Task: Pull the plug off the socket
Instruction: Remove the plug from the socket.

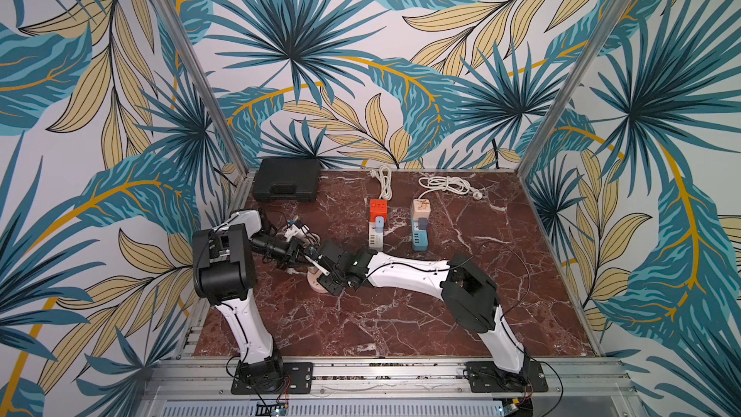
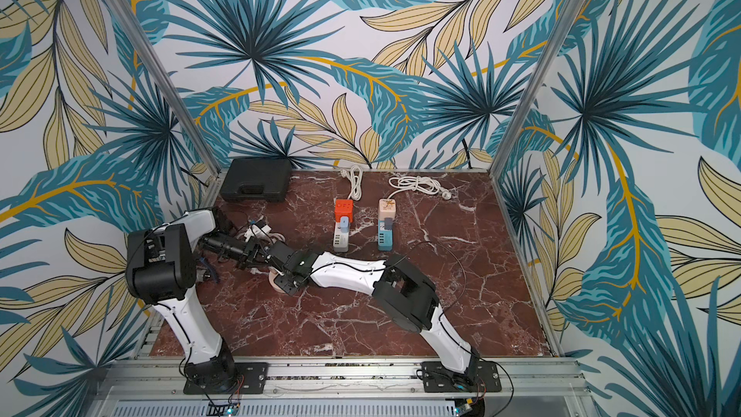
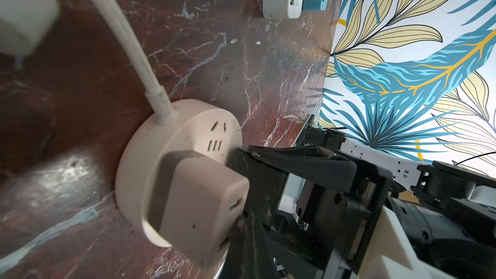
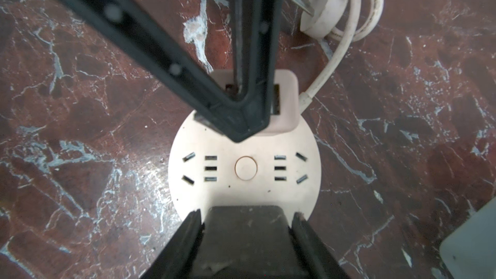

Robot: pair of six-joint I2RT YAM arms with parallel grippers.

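A round pale-pink socket (image 4: 247, 183) lies flat on the marble table, low between the two arms in both top views (image 1: 316, 280) (image 2: 276, 280). A black plug (image 4: 245, 232) stands against its face, and my right gripper (image 4: 247, 214) is shut on the plug's two sides. The plug also shows in the left wrist view (image 3: 255, 181). A pink square adapter (image 3: 198, 205) is plugged in beside it. My left gripper (image 4: 241, 132) is shut, and its joined tips press on the adapter's edge at the socket face.
The socket's white cord (image 3: 128, 41) runs to a loose three-pin head (image 4: 322, 14). A white strip with an orange cube (image 1: 377, 226) and a teal strip with a beige cube (image 1: 420, 230) lie behind. A black case (image 1: 286, 180) sits back left, and coiled cables (image 1: 445, 184) lie at the back wall.
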